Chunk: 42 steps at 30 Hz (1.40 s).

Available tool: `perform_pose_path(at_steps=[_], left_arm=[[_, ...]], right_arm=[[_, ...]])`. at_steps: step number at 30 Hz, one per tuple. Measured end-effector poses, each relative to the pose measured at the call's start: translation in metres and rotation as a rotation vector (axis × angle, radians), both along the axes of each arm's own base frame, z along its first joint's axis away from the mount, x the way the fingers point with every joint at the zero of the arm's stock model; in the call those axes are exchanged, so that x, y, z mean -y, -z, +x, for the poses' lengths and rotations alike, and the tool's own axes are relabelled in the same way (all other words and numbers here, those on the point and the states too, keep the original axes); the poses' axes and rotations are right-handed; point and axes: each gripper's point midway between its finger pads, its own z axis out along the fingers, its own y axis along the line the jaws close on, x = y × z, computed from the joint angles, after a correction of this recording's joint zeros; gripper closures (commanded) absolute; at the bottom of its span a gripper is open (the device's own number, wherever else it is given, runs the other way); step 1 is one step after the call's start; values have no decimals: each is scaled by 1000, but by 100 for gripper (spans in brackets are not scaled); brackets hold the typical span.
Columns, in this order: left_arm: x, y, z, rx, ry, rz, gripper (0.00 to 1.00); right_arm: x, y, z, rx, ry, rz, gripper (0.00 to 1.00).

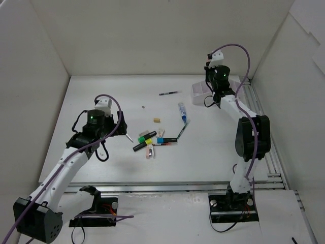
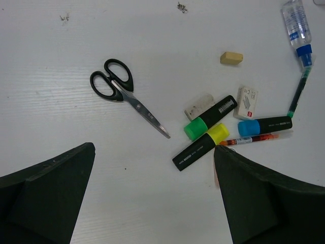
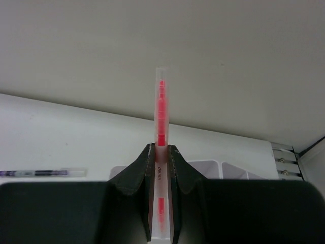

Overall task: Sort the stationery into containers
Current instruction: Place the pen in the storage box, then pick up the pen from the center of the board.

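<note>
The stationery lies mid-table. Black-handled scissors (image 2: 119,91), green-capped (image 2: 210,117), yellow-capped (image 2: 200,147) and blue-capped (image 2: 264,125) markers, a thin pink pen (image 2: 251,138), a white eraser (image 2: 199,105), a beige eraser (image 2: 231,57) and a blue-tipped tube (image 2: 297,23) show in the left wrist view. My left gripper (image 2: 154,152) is open and empty above the table, near the yellow marker. My right gripper (image 3: 161,150) is shut on a pink pen (image 3: 161,112), held upright over the white organiser (image 3: 231,169) at the far right (image 1: 199,91).
A thin black pen (image 1: 168,93) lies alone at the back, left of the organiser. A boxed eraser (image 2: 247,101) and a dark green pen (image 2: 298,91) lie among the markers. White walls enclose the table on three sides.
</note>
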Motion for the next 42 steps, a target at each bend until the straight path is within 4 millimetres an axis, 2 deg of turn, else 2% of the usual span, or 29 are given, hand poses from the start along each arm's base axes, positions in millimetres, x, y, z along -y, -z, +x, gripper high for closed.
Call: perform_pose_path(at_steps=[3, 12, 17, 19, 20, 23, 26, 28, 29, 31, 33, 37, 38, 40, 42], left_arm=[[2, 3, 7, -18, 8, 18, 1], [8, 17, 18, -68, 41, 48, 1], [12, 28, 23, -96, 57, 51, 1], [14, 29, 25, -102, 64, 47, 1], [15, 29, 25, -102, 66, 46, 0], [15, 28, 25, -100, 70, 43, 0], [15, 26, 25, -94, 70, 40, 0], [15, 23, 24, -87, 70, 38, 0], [15, 21, 24, -82, 72, 36, 1], [16, 18, 23, -73, 74, 31, 1], [16, 15, 22, -67, 74, 27, 1], [15, 8, 17, -54, 71, 14, 1], [16, 6, 15, -49, 72, 10, 1], [17, 0, 11, -39, 73, -7, 1], [18, -6, 7, -28, 73, -23, 0]], right_arm=[[19, 17, 17, -15, 31, -28, 100], [35, 31, 47, 0, 4, -39, 100], [51, 54, 53, -30, 12, -32, 99], [56, 60, 54, -36, 20, -32, 95], [59, 64, 53, -40, 23, -29, 92], [60, 75, 48, -58, 19, 1, 59], [54, 88, 40, -90, -12, 27, 38], [50, 92, 33, -107, -32, 47, 32], [47, 90, 29, -108, -45, 59, 25], [42, 82, 19, -107, -66, 82, 22], [37, 65, 4, -92, -83, 117, 18], [25, 15, -35, -53, -89, 180, 10], [23, 2, -45, -51, -74, 188, 4], [6, -20, -65, -76, -51, 210, 2], [-23, -33, -84, -129, -38, 258, 2]])
